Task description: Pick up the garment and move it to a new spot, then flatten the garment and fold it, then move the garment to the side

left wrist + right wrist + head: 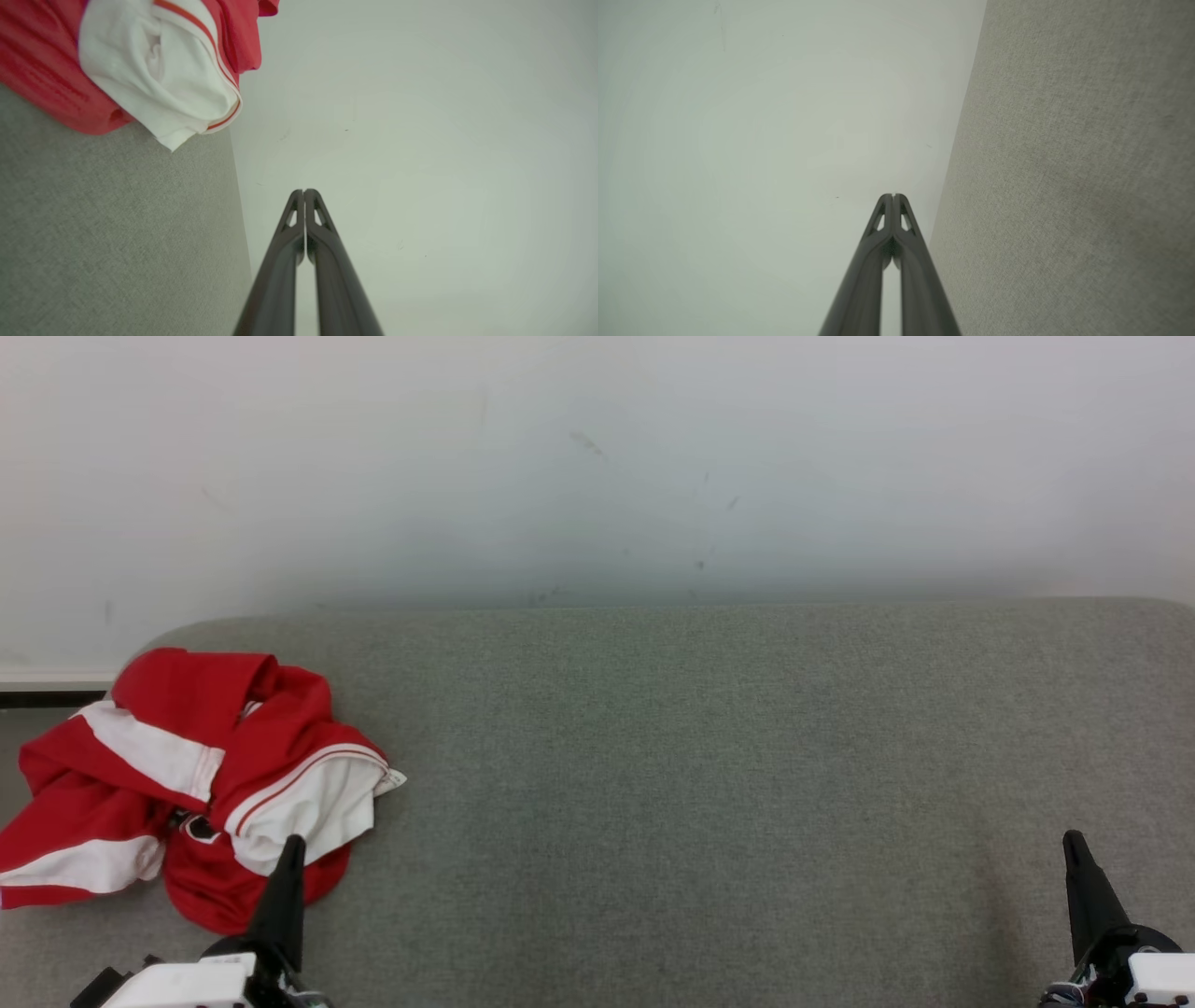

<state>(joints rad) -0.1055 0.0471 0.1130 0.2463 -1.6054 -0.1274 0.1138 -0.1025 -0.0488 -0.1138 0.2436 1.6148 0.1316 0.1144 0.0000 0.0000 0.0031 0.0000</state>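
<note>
The left gripper [291, 847], fingers pressed together and holding nothing, sits at the near left of a grey fabric-covered surface [709, 756]. Its tip overlaps the near hem of the garment [201, 775] in the head view. In the left wrist view the closed fingers [322, 233] stand apart from the cloth. The right gripper [1075, 845] is likewise closed and empty at the near right, well apart from the garment. The crumpled red-and-white garment lies by the surface's rounded far-left corner. Its left side is cut off by the frame, and whether it overhangs the edge cannot be told. Open grey fabric runs between the two grippers to the far edge, which meets a pale, lightly scuffed wall [597, 467].
</note>
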